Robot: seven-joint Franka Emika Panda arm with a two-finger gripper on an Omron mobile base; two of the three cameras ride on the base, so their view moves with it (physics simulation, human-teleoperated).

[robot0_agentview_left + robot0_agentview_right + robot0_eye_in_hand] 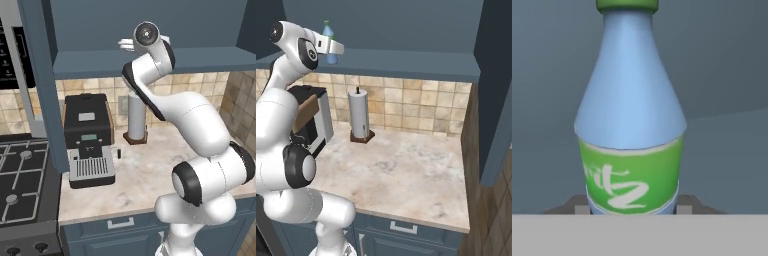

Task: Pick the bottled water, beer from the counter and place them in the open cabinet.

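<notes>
One open cabinet hangs over one counter, its tall door swung out at the left edge of its shelf. On the counter stand one coffee machine and one paper towel roll, with one stove beside the counter's left end. The arm reaches up to shelf level, where the gripper has a fingertip on each side of the single upright water bottle at its base, though whether they press on it I cannot tell; the bottle stands near the shelf's middle.

bottled water upright in open cabinet | paper-towel holder on counter (at backsplash)
</notes>
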